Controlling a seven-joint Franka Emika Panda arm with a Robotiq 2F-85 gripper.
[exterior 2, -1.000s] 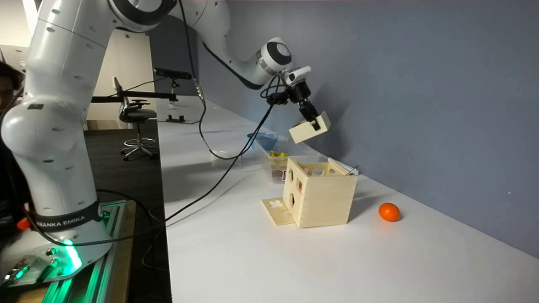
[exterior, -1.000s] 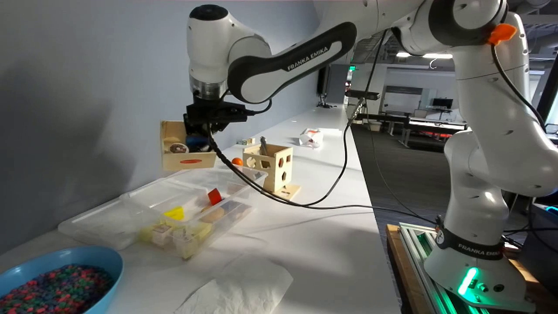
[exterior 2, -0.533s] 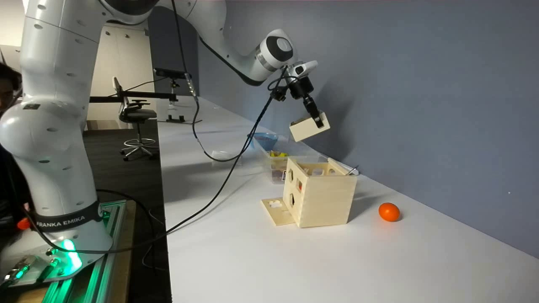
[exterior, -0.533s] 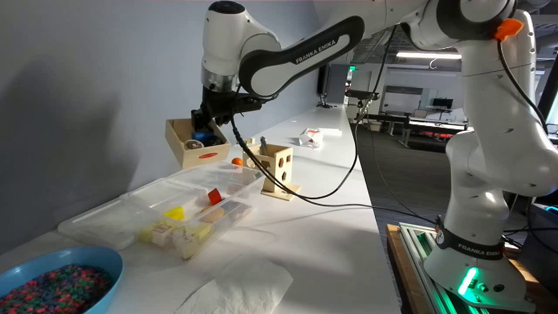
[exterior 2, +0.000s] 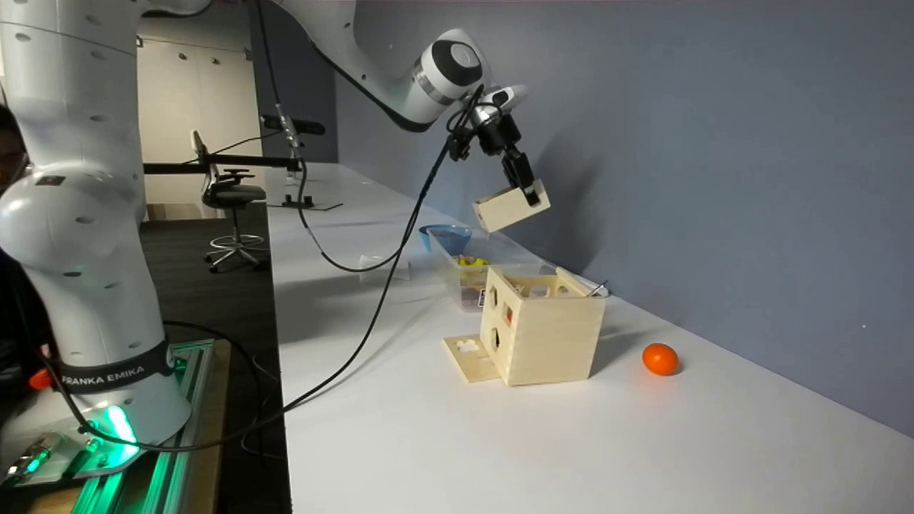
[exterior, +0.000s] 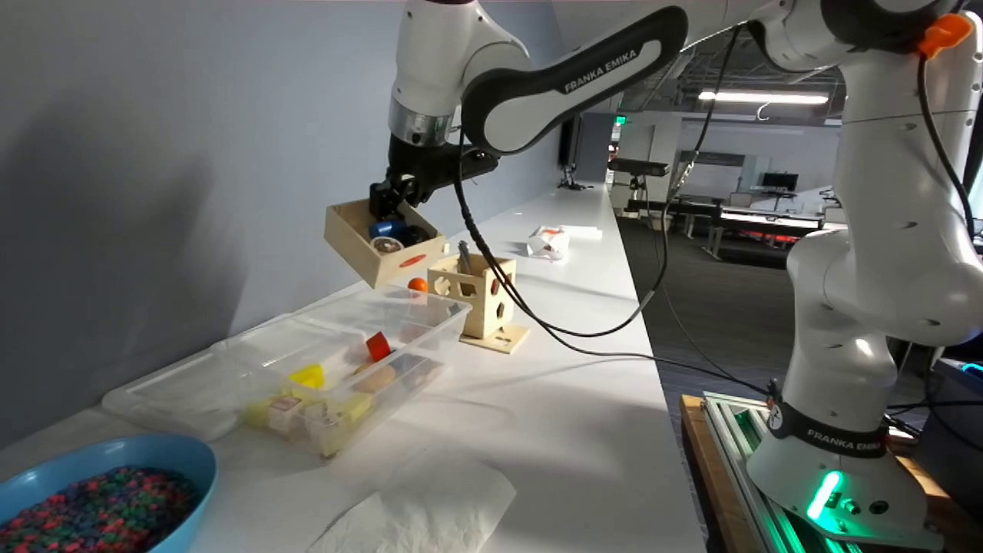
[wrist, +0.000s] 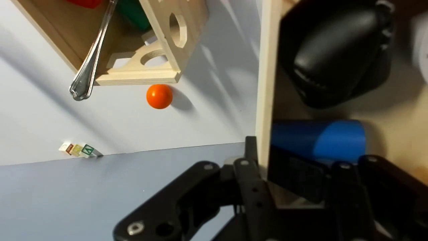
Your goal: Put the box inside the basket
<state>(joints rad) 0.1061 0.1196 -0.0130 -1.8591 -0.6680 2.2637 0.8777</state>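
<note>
A black two-fingered gripper (wrist: 265, 164) is holding a square, low-walled, light-tan wooden box (exterior 2: 505, 209) in the air, higher than a low, rectangular, clear plastic basket (exterior: 430, 342) and near the end of it where a pale wooden cube with cut-out holes (exterior 2: 557, 339) is standing. The fingers (wrist: 250, 149) are straddling a single wall of the box, one inside and one outside, with only that wall's thickness showing between them, so they are presumably pinching it. On this evidence grasping and lifting are counting as done; bringing the box squarely over the basket, lowering it in and letting go are seemingly remaining. Both exterior views are leaving it unclear whether the box is hanging directly over the basket's opening. The box itself is looking plain and smooth, showing a red oval mark (exterior: 412, 261) on the outside of one wall, and it is hanging at a tilt, one corner pointing down toward the basket. It is also carrying a load: a blue cylinder (wrist: 334, 140), a rounded black leather-looking object (wrist: 334, 50) and a small round brownish item with a pale edge (exterior: 386, 245). Inside the basket, small yellow pieces (exterior: 307, 376) and a red block (exterior: 378, 346) are lying, so the box may end up resting unevenly on them.
</note>
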